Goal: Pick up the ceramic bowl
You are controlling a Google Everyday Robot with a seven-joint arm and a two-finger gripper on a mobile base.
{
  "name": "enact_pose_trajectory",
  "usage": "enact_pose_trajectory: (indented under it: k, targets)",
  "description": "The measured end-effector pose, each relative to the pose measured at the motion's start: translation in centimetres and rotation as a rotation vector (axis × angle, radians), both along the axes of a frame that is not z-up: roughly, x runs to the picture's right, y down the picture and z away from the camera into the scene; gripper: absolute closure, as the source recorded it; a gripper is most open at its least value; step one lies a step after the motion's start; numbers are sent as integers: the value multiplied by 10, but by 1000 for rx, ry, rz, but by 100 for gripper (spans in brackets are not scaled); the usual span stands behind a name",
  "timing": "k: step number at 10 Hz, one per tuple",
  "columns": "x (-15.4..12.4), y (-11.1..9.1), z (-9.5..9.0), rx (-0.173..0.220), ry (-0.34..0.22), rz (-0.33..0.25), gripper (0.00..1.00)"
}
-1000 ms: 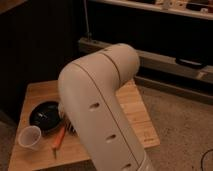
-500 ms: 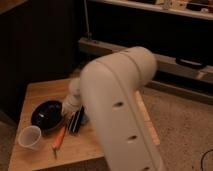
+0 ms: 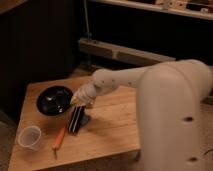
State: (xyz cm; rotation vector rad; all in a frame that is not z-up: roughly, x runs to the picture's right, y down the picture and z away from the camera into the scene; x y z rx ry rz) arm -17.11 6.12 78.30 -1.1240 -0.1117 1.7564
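The tool [image 3: 76, 119] hangs low over the surface [image 3: 115, 131], its jaws shut, with the ceramic bowl [image 3: 54, 100] just beside it to its left, so the approach step seemingly remains: shift over the rim.

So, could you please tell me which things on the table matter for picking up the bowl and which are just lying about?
Part of the job:
- ceramic bowl, black, at the table's left rear
- tool, beside the bowl's right edge, pointing down at the table

Just lying about:
- plastic cup, front left
- orange carrot-like object
- wooden table
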Motion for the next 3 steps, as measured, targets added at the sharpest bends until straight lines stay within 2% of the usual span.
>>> enact_pose_trajectory:
  k: [2, 3]
  targets:
    - [19, -22, -32, 41, -65, 53, 100]
    - [26, -27, -37, 52, -74, 67, 100]
